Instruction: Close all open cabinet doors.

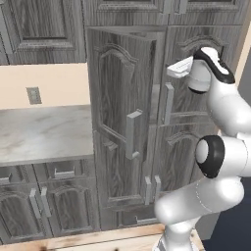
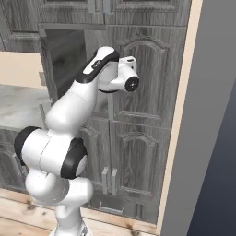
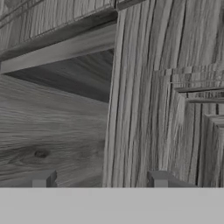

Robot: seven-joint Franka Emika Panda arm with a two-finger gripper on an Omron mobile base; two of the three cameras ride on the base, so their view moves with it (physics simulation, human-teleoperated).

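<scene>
Open door: tall, arched raised panel, dark grey wood grain, swung outward left of the arm; long grey bar handle
Closed door: same grain, flush
Jaws: spread, tips short of the wood
Desk: pale marbled slab

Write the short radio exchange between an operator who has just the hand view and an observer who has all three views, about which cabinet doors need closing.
Operator: My view is wood grain and one door edge, very close. Is any door open?
Observer: Yes. The tall dark grey wood-grain door with the arched panel is swung outward, with a dark cavity behind it.
Operator: What about the door beside it?
Observer: The matching tall arched door on its right lies flush with the cabinet front, shut.
</scene>
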